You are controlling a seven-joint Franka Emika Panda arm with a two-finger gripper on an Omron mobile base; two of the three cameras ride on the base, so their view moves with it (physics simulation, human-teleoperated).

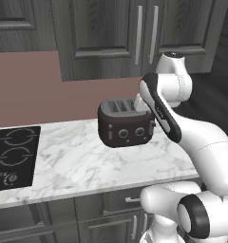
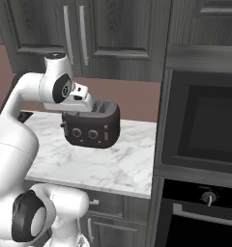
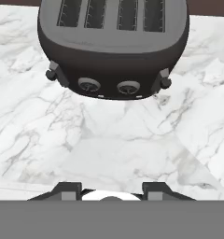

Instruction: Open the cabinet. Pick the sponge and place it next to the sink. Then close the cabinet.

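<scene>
Nothing of the task looks done yet: the cabinet hangs above the tabletop with both panelled doors shut, their long silver handles side by side at the seam. The sponge is presumably still behind those doors, so opening, picking, placing beside the sink and closing all remain. The arm is folded over the marble, its wrist held above and just in front of the dark toaster, well below the handles. From the hand camera the gripper looks down on the bare marble in front of the toaster, with its two fingers standing apart and nothing between them, so they appear open and empty. A black cooktop sits at the left end of the tabletop, and a built-in oven stands to the right. The first step, as I judge it, is to raise the hand toward one handle.
</scene>
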